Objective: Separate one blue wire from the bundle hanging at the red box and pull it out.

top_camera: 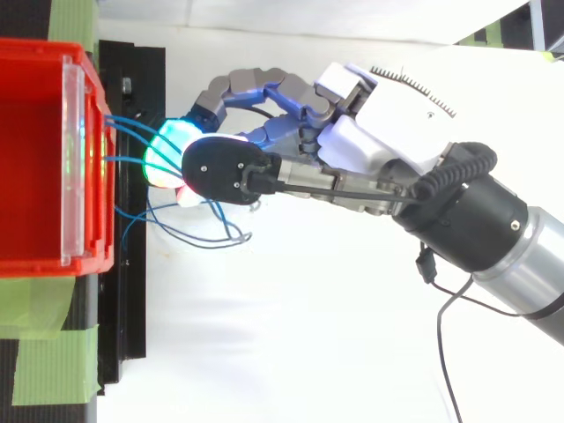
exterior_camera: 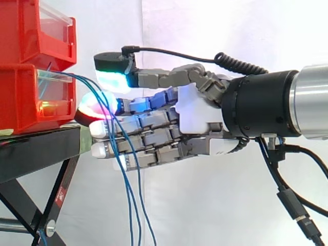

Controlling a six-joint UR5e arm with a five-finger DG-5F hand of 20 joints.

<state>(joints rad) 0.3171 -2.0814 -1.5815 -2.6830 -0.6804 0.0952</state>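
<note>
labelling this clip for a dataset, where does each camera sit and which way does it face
Side view: beside the work at about its height, looking level across at the red bins on the black stand and the hanging blue wires; the arm and open hand come in from the right edge.
Top view: above the work, looking down on the red bins; arm and hand enter from the right.
Shared: the hand, red bins, black stand and blue wires.

A white curtain (exterior_camera: 205,31) hangs in soft folds across the whole backdrop, evenly lit. At the lower left of the side view a black stand (exterior_camera: 31,154) rests on slanted legs. From above, strips of green tape (top_camera: 53,361) cross its left end, with a pale surface (top_camera: 264,352) beside it.
</note>
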